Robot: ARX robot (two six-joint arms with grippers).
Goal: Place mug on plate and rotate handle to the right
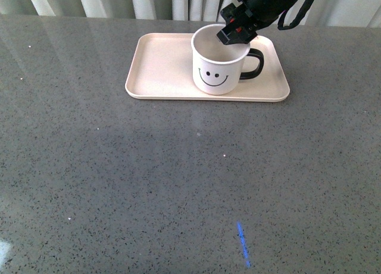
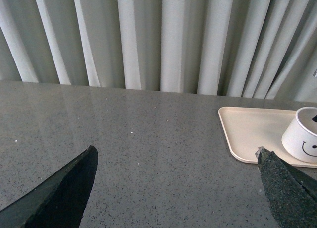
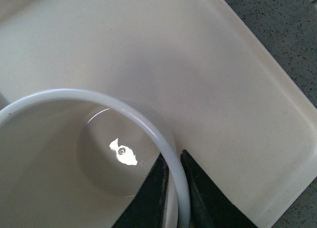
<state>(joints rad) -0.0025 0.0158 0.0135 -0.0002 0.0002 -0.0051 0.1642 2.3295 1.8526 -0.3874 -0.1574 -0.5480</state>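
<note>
The white mug (image 1: 218,68) with a black smiley face stands on the pale pink-cream plate (image 1: 159,71), right of its middle. Its black handle (image 1: 253,64) points right. My right gripper (image 1: 233,34) reaches down from the back and is shut on the mug's far rim, one finger inside and one outside. The right wrist view shows the mug's rim (image 3: 148,125) pinched between the fingers (image 3: 198,193), above the plate (image 3: 208,79). My left gripper (image 2: 176,161) is open and empty above the counter; the plate (image 2: 247,129) and mug (image 2: 303,136) lie to its right.
The grey speckled counter (image 1: 178,184) stretches in front of the plate. White curtains (image 2: 163,39) hang behind the counter's far edge. A blue light streak (image 1: 243,244) marks the counter near the front.
</note>
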